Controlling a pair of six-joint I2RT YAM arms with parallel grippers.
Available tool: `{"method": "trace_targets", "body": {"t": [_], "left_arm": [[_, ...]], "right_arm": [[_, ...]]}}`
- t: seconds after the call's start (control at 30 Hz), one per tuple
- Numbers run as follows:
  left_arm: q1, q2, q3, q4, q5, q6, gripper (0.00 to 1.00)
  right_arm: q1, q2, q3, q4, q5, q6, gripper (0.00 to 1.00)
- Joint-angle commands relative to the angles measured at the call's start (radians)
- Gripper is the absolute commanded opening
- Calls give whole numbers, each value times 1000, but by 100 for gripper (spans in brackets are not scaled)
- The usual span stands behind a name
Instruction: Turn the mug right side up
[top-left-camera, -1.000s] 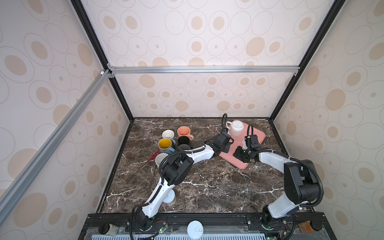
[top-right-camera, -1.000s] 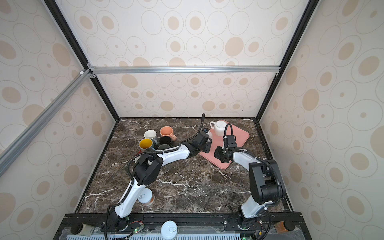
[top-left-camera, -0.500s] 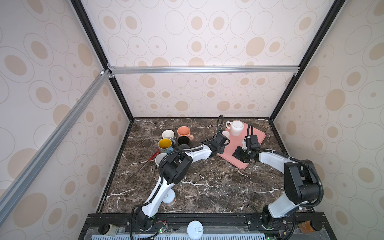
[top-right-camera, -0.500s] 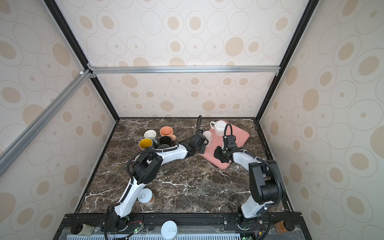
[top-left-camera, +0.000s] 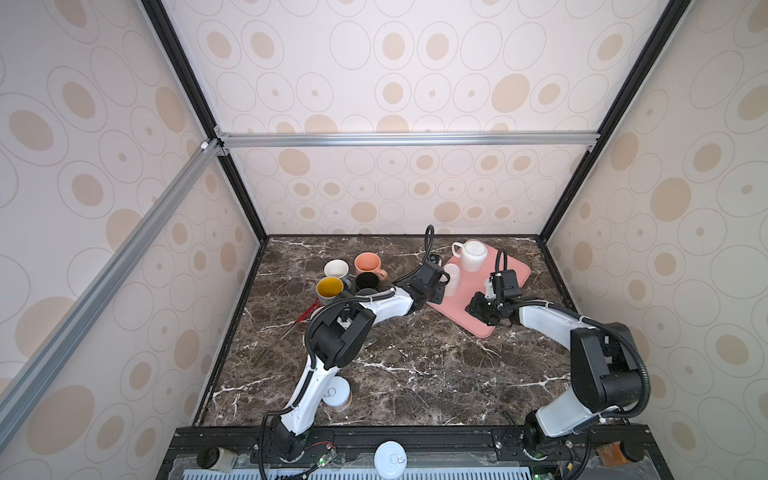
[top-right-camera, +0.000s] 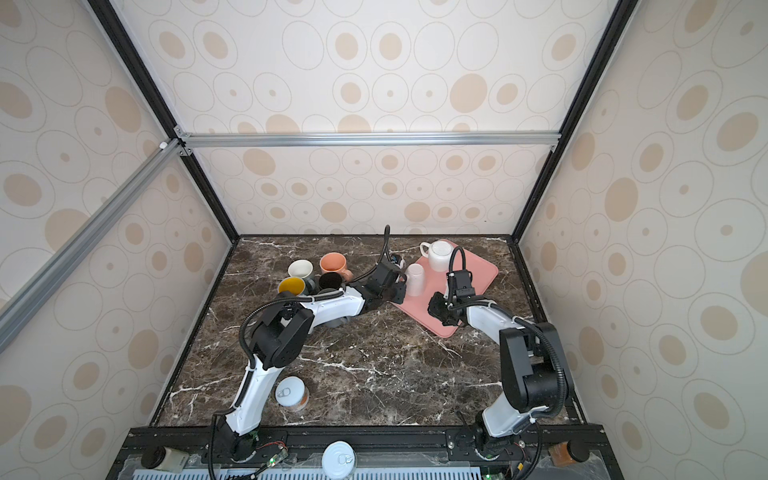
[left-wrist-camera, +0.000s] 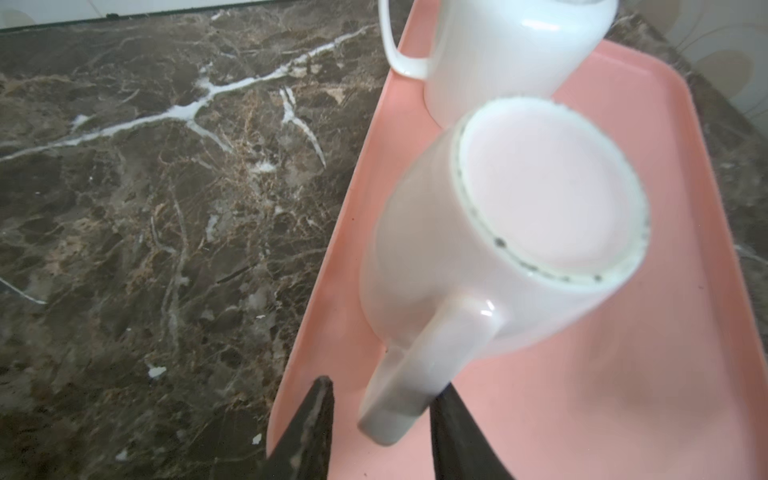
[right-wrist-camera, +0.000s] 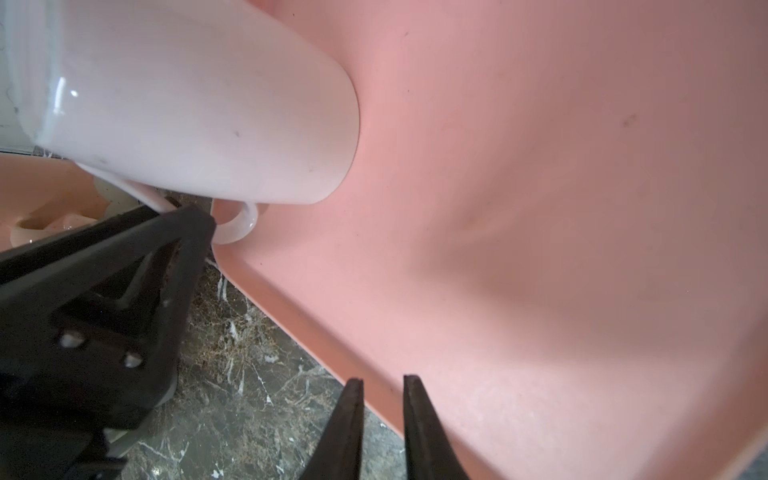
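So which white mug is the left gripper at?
The smaller mug: its handle sits between the fingers of the left gripper. The bigger mug sits farther back on the tray.

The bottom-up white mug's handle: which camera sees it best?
The left wrist view: the handle is big and close there, between the jaws of the left gripper. The right wrist view shows only a bit of its loop; in both top views it's too small to make out.

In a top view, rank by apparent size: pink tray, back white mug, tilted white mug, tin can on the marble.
1. pink tray
2. back white mug and tin can: too alike to rank, and the can is nearer the camera
3. tilted white mug
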Motion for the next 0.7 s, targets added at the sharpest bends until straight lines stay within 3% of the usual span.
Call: {"method": "trace_targets", "body": {"t": [0.0,0.27,0.67], "left_arm": [[21,-39,17,39,65,31,38],[20,24,109,-33,152,158,36],[23,72,179,-99,166,268,33]], "right_arm": [[-4,-26,-13,-1,-3,11,21],[-4,-25,-15,-3,-5,4,21],[-10,-22,-20,-1,-9,4,21]]}}
